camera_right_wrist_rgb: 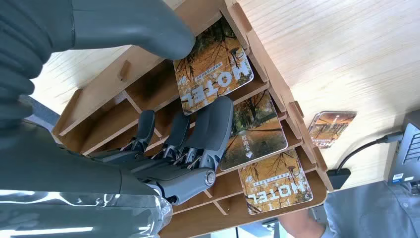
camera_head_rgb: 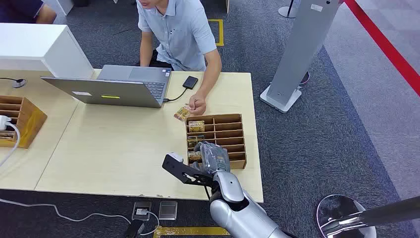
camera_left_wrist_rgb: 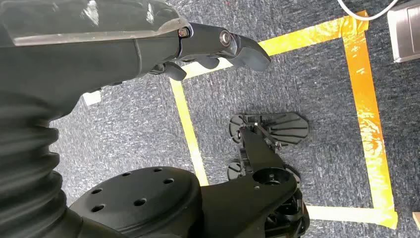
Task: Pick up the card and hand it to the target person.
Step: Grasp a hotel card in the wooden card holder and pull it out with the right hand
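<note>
Three hotel cards lie in the left slots of a wooden organizer (camera_head_rgb: 233, 119) on the table: the far card (camera_head_rgb: 196, 126), the middle card (camera_head_rgb: 195, 141) and the near card (camera_head_rgb: 194, 156). My right hand (camera_head_rgb: 214, 156) hovers over the organizer's near left slots. In the right wrist view its fingers (camera_right_wrist_rgb: 208, 129) reach over the middle card (camera_right_wrist_rgb: 257, 129), and its thumb (camera_right_wrist_rgb: 133, 29) stands apart above the near card (camera_right_wrist_rgb: 213, 74); it holds nothing. The seated person's hand (camera_head_rgb: 198, 105) holds another card (camera_head_rgb: 182, 113) on the table. My left hand (camera_left_wrist_rgb: 148, 44) hangs over the floor, holding nothing.
An open laptop (camera_head_rgb: 114, 88) and a black drive (camera_head_rgb: 190, 82) with a cable sit in front of the person. A second wooden box (camera_head_rgb: 20, 119) stands at the table's left. A white kiosk stand (camera_head_rgb: 297, 54) rises to the right of the table.
</note>
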### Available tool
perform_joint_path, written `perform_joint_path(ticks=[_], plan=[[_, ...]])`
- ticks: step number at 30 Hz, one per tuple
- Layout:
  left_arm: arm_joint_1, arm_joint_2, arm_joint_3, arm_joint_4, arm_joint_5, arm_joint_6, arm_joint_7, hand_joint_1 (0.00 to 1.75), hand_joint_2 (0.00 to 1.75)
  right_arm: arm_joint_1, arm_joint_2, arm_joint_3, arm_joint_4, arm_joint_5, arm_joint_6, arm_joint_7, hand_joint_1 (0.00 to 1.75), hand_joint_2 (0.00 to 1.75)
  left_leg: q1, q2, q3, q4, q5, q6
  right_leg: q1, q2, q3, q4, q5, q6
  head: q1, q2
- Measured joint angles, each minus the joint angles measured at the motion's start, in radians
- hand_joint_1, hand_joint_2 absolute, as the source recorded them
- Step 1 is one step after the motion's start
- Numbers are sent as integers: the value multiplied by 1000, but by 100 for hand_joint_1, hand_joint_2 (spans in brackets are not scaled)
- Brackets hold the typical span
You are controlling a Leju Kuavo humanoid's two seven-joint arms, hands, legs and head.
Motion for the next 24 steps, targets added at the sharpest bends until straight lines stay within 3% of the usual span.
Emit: perform_joint_path(ticks=[16, 21, 24], plan=[[0, 0, 0, 0, 0, 0, 0, 0, 175, 0, 2, 0, 8, -7, 0, -2, 76, 175, 0, 0, 0, 0, 0, 0, 0, 0, 0, 0, 0, 0, 0, 0], [0, 0, 0, 0, 0, 0, 0, 0, 175, 0, 2, 0, 8, -7, 0, -2, 83, 175, 0, 0, 0, 0, 0, 0, 0, 0, 0, 0, 0, 0, 0, 0], [0, 0, 0, 0, 0, 0, 0, 0, 175, 0, 2, 0, 8, -7, 0, -2, 96, 175, 0, 0, 0, 0, 0, 0, 0, 0, 0, 0, 0, 0, 0, 0]])
